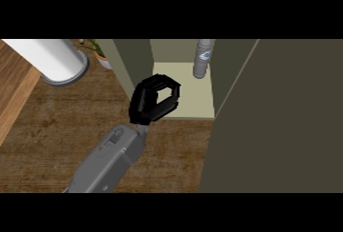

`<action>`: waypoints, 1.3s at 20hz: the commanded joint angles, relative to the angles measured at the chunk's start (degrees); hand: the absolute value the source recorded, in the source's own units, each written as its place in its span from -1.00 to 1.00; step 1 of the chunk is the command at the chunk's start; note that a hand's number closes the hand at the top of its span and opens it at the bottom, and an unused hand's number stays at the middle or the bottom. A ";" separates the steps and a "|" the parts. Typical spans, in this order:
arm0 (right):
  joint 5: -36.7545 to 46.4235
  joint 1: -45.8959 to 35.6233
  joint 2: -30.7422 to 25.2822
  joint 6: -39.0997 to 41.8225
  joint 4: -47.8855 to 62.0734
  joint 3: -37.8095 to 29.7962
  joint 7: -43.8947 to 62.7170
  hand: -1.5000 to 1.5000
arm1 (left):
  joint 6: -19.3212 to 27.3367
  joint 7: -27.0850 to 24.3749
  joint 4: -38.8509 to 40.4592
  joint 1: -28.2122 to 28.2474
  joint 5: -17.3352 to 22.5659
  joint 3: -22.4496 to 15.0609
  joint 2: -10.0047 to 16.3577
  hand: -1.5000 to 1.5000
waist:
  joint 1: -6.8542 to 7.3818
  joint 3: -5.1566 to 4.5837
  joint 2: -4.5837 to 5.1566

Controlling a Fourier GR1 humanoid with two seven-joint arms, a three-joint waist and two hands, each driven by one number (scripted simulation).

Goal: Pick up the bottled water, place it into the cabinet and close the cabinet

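Head view: bottle is standing at the back of the cabinet. Left hand is hovering at cabinet's front edge, fingers curled on nothing. Door is hanging open right of cabinet; closing it risks trapping the hand or jolting the bottle over.

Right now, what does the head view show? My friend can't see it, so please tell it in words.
A bottle stands at the back of an open cabinet. The black left hand, curled and empty, hovers over the shelf's front edge. A white cylinder stands at the top left.
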 commanded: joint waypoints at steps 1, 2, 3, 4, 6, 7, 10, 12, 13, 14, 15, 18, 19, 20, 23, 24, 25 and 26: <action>6.24 0.84 -3.99 2.62 -4.50 4.73 4.26 1.00 | 3.40 5.81 -11.41 6.81 -0.85 -2.81 2.95 1.00 | 0.18 -0.02 -0.24; 2.68 -2.12 -4.23 3.60 -4.31 2.65 6.68 1.00 | 2.85 3.94 -14.68 10.59 -1.99 -4.00 4.20 1.00 | 0.44 -0.02 0.10; 3.66 -2.29 -4.77 3.72 -6.17 4.04 8.88 1.00 | 1.24 3.80 -15.55 12.32 -1.28 -2.74 6.45 1.00 | 0.01 -0.05 0.22; 2.02 -1.91 -5.48 4.25 -5.85 3.12 8.66 1.00 | 2.34 4.33 -21.35 16.17 -1.76 -4.66 7.13 1.00 | 0.50 -0.01 0.02; 2.79 -4.56 -3.10 3.64 -6.01 8.09 13.35 1.00 | 3.57 6.03 -25.09 17.51 -2.10 -3.67 8.85 1.00 | -0.05 -0.05 0.31; 3.82 -6.05 -1.27 3.44 -2.42 10.95 12.38 1.00 | 1.39 2.08 -24.50 22.00 -2.57 -3.88 10.03 1.00 | 0.04 -0.07 0.41; 2.63 -4.81 2.03 2.20 -0.41 14.15 10.26 1.00 | 2.36 4.65 -35.48 27.98 -2.95 -3.43 15.57 1.00 | -0.08 0.01 0.33; 5.41 -7.39 2.51 2.13 -3.76 16.05 13.94 1.00 | 2.21 5.39 -38.79 31.00 -2.57 -2.23 16.93 1.00 | -0.58 -0.02 0.42; 6.06 -7.95 2.90 2.24 -3.62 18.70 15.59 1.00 | -1.01 1.69 -35.99 33.73 -2.01 -1.64 17.09 1.00 | -0.73 -0.06 0.48; 2.60 -13.45 4.88 2.34 -3.01 14.22 20.91 1.00 | 1.12 2.29 -38.78 35.04 -3.90 -3.20 16.21 1.00 | -0.45 -0.05 0.66; 6.13 -12.19 6.82 1.03 -1.45 20.28 19.26 1.00 | -1.03 1.76 -39.49 36.36 -2.37 -1.42 18.02 1.00 | -0.61 -0.06 0.53; 7.77 -18.83 12.30 -0.18 1.64 22.57 24.33 1.00 | -0.92 3.79 -43.69 38.18 -0.95 0.86 19.81 1.00 | -0.34 -0.11 0.54; 10.58 -18.20 14.39 -1.84 3.42 26.96 24.43 1.00 | -1.34 0.57 -42.69 41.03 -1.44 0.03 18.79 1.00 | -0.33 -0.17 0.34; 8.86 -20.14 14.95 -0.69 1.74 25.99 26.87 1.00 | -3.25 3.15 -43.84 39.76 1.03 2.83 21.01 1.00 | -0.46 -0.14 0.46; 11.25 -25.03 20.92 -0.58 8.54 29.06 29.03 1.00 | -2.82 1.23 -46.96 44.67 -0.65 1.97 21.52 1.00 | -0.15 -0.13 0.42; 9.22 -26.47 21.88 0.83 10.77 26.37 26.97 1.00 | -6.43 1.64 -45.53 43.52 1.73 5.78 23.78 1.00 | -0.39 -0.07 0.68; 8.68 -32.89 22.70 -0.92 13.11 25.51 30.29 1.00 | -4.89 1.21 -46.59 44.46 1.21 4.59 22.48 1.00 | 0.43 -0.16 0.69; 11.95 -33.26 22.68 -2.03 16.92 27.67 26.16 1.00 | -5.50 0.44 -47.82 47.06 0.78 4.49 23.74 1.00 | 0.79 -0.15 0.54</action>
